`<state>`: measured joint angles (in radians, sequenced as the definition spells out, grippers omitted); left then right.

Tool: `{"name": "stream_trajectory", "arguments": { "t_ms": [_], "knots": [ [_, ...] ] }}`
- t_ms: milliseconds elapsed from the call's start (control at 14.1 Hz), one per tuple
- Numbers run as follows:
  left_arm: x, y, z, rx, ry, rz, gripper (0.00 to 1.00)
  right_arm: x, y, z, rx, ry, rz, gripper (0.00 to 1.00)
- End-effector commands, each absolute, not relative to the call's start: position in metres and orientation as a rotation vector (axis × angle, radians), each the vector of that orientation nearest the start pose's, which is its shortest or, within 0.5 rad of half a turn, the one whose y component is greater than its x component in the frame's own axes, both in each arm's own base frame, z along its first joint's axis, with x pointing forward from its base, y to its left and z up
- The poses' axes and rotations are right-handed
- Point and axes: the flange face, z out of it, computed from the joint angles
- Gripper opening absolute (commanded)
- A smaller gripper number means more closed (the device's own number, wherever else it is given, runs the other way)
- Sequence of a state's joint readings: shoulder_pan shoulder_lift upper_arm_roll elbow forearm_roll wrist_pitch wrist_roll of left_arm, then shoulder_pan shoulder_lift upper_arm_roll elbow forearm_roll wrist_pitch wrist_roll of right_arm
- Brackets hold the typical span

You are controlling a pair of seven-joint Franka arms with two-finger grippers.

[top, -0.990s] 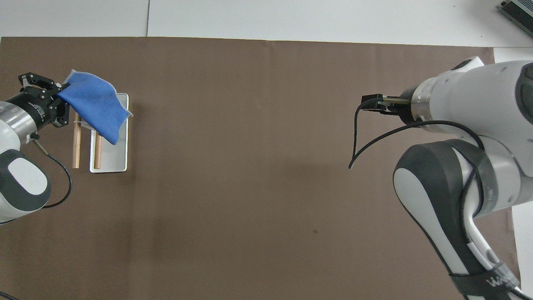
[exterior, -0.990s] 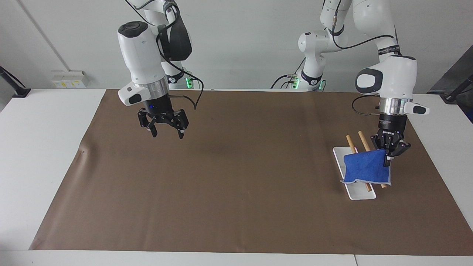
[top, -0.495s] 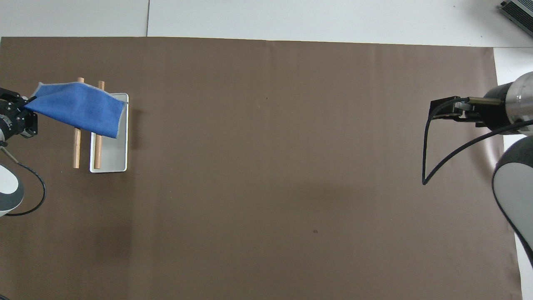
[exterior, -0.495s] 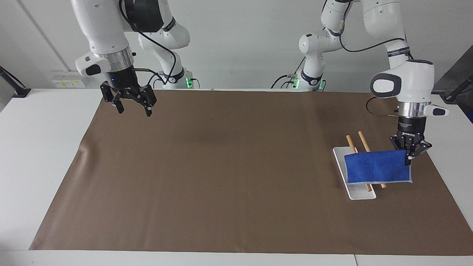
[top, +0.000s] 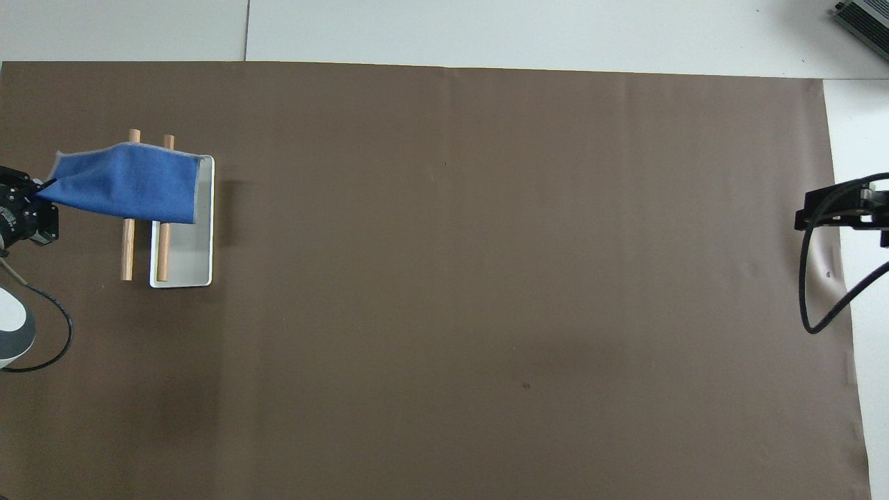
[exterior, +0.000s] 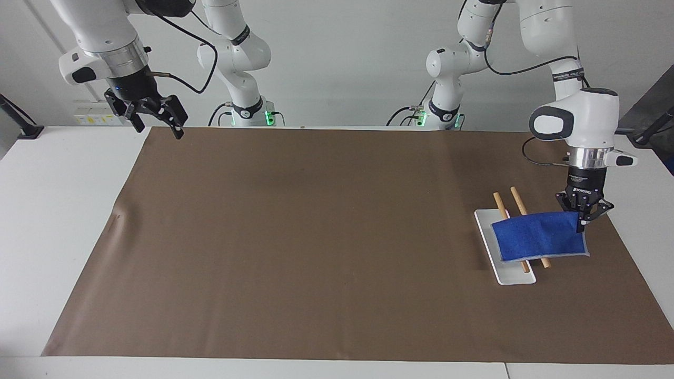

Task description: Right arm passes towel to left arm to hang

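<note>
The royal-blue towel [exterior: 539,237] lies draped across two wooden rods [exterior: 518,200] that rest over a white tray [exterior: 513,276] at the left arm's end of the table. My left gripper [exterior: 581,220] is shut on the towel's corner, on the side away from the tray, low over the mat. In the overhead view the towel [top: 128,182] spans both rods [top: 128,243] and the left gripper [top: 28,205] holds its corner. My right gripper [exterior: 159,129] is open and empty, raised over the mat's corner at the right arm's end.
A brown mat [exterior: 326,237] covers most of the white table [exterior: 58,210]. The right arm's wrist and black cable [top: 809,278] show at the overhead view's edge. Wall sockets [exterior: 97,113] sit near the right gripper.
The right arm has pulled up and back toward its own end of the table, its gripper still open. The left gripper has drawn the towel flat across both rods.
</note>
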<state>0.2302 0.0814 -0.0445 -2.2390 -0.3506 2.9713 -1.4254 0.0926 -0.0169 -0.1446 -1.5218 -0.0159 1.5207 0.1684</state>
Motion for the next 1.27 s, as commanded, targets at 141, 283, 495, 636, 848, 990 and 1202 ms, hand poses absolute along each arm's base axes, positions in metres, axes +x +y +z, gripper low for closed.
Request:
{"name": "stream_trajectory", "arguments": {
  "t_ms": [141, 283, 495, 636, 848, 990, 1202],
  "knots": [
    [0.560, 0.139, 0.412, 1.428, 2.121, 0.581, 1.00, 0.533, -0.033, 0.643, -3.114, 0.328, 0.042, 1.00],
    [0.561, 0.140, 0.413, 1.431, 2.121, 0.575, 1.00, 0.526, -0.032, 0.641, -3.111, 0.327, 0.062, 1.00],
    [0.564, 0.137, 0.424, 1.455, 2.116, 0.543, 1.00, 0.523, -0.032, 0.636, -3.109, 0.326, 0.072, 1.00],
    [0.564, 0.127, 0.434, 1.499, 2.086, 0.539, 1.00, 0.521, -0.032, 0.631, -3.107, 0.326, 0.058, 1.00],
    [0.563, 0.105, 0.450, 1.591, 2.018, 0.528, 1.00, 0.522, -0.029, 0.632, -3.109, 0.315, 0.048, 1.00],
    [0.560, 0.089, 0.469, 1.636, 1.972, 0.518, 1.00, 0.522, -0.029, 0.632, -3.105, 0.326, 0.048, 1.00],
    [0.554, 0.048, 0.489, 1.798, 1.864, 0.488, 1.00, 0.521, -0.031, 0.632, -3.104, 0.319, 0.060, 1.00]
  ]
}}
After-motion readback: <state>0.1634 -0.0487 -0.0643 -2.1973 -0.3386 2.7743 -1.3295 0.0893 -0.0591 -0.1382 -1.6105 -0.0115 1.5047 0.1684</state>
